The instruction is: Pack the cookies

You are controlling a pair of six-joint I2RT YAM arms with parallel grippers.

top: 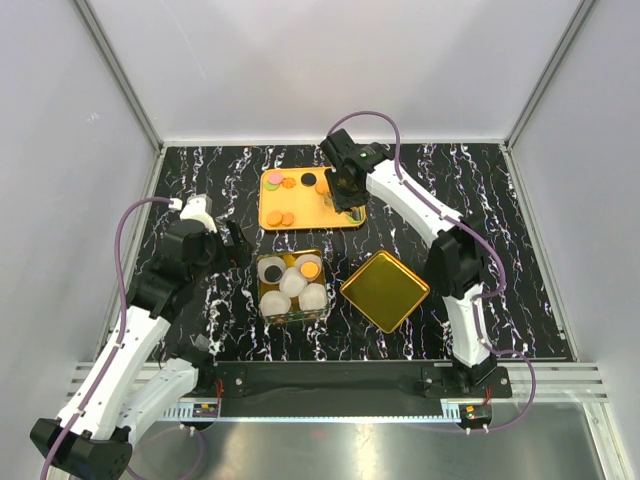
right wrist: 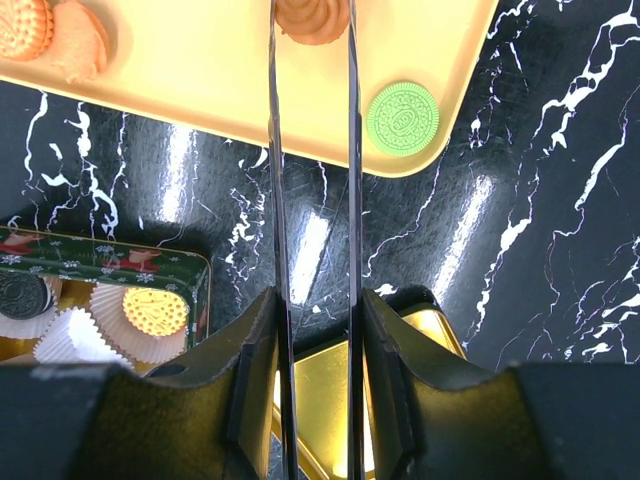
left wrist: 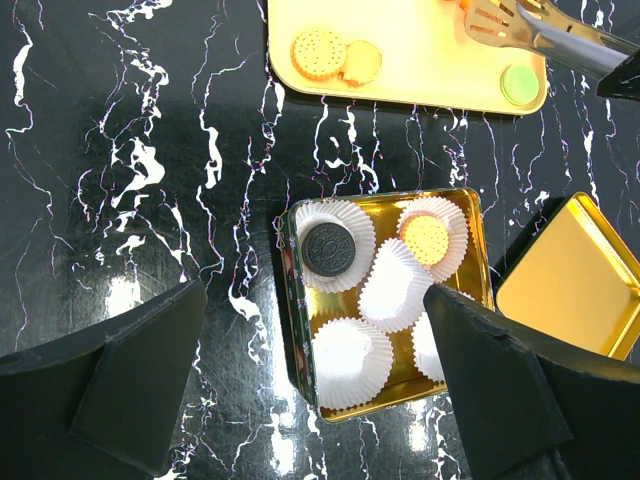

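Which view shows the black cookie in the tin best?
Left wrist: the black cookie lies unobstructed in its paper cup, embossing visible. Top external shows it tiny; right wrist catches only part at the frame edge.

Orange swirl cookie straight ahead of right gripper, between tongs, green cookie ahead-right, flat, two orange cookies far ahead-left, touching, black cookie and yellow cookie left, in cups.

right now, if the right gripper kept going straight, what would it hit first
Probably the swirled brown cookie on the yellow tray: the tongs in the right gripper point at it, tips either side. Height above it is unclear.
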